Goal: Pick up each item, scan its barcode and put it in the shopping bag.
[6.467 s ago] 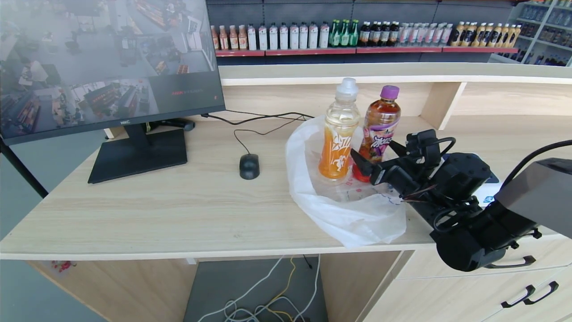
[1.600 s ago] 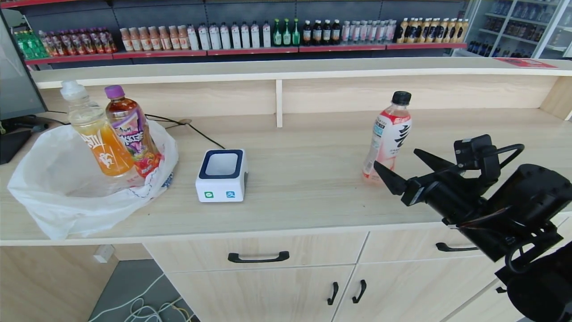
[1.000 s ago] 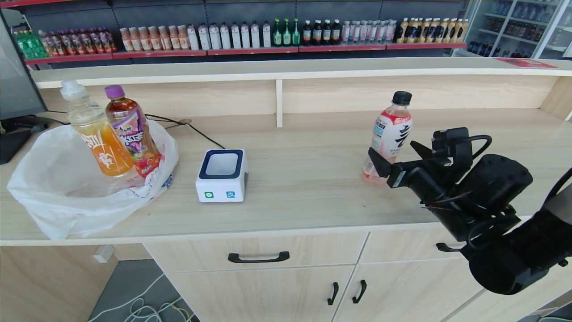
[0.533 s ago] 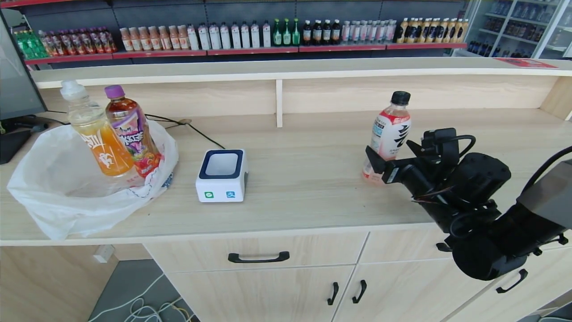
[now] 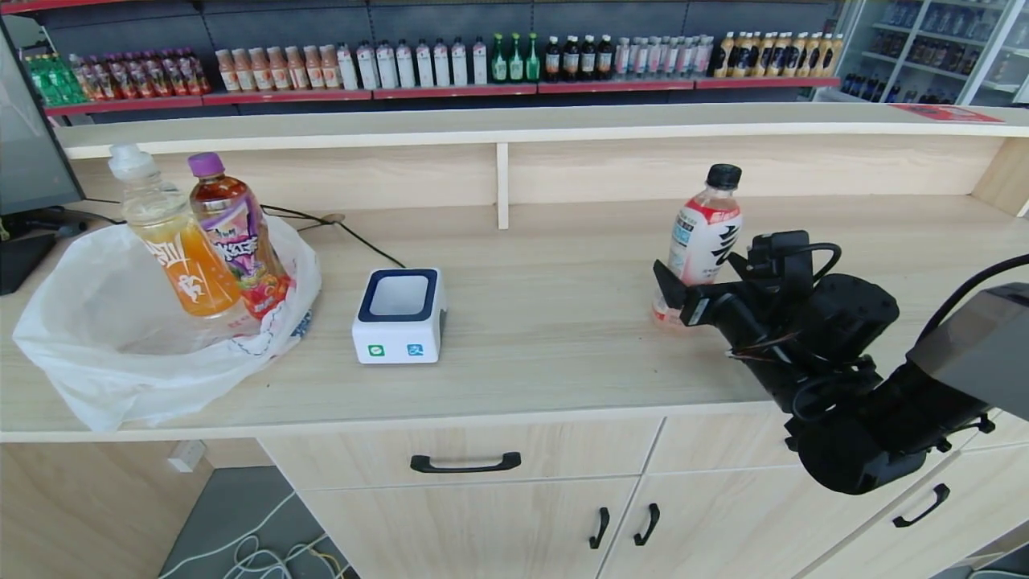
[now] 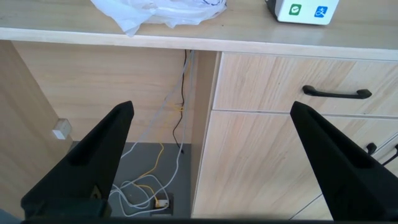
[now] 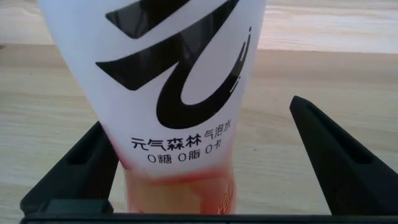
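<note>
Right gripper (image 5: 698,277) open, straddling the pink bottle (image 5: 707,233), not yet closed.
I'd centre the bottle, close low on its label, then lift straight up.

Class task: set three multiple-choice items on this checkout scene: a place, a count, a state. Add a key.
1. The scanner stands: A between shopping bag and pink bottle; B inside the shopping bag; C right of the pink bottle.
2. Bottles in the shopping bag: A one; B two; C three.
3. The right pincer is: A shut on the scanner; B open above the shopping bag; C open around the pink bottle.
Key: A, it sits between them; B, orange bottle and purple-capped bottle; C, fingers flank it, gap visible.
</note>
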Robot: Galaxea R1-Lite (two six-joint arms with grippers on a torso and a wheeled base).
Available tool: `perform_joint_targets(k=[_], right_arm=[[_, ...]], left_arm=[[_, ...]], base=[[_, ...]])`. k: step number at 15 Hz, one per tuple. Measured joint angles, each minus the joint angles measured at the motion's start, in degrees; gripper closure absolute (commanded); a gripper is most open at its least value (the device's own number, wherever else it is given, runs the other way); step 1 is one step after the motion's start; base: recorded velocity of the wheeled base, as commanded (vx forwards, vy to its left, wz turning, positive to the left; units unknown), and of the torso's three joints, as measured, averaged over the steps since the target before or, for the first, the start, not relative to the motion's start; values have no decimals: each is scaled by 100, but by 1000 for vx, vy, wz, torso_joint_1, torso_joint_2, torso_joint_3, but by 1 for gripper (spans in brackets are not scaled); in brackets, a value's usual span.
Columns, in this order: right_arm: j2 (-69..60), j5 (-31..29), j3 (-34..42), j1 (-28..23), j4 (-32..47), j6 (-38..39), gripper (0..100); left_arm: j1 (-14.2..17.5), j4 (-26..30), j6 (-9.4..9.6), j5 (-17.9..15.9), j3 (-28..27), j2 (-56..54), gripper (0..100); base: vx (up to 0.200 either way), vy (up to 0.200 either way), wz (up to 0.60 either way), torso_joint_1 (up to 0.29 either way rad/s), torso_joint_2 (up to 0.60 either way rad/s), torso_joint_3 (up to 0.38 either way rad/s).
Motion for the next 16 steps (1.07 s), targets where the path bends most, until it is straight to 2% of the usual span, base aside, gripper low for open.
perform_joint_targets(k=[10, 13, 16], right_arm=[[-235, -213, 102, 116, 22, 65, 100], [-613, -235, 419, 230, 13, 111, 100], [-1291, -233, 1158, 658, 6, 108, 100]], left_arm=[[0, 1, 7, -5, 0, 0, 0], [0, 0, 12, -7, 0, 0, 0], [0, 0, 23, -10, 0, 0, 0]], base=[[0, 0, 0, 0, 0, 0], [0, 0, 0, 0, 0, 0], [0, 0, 0, 0, 0, 0]])
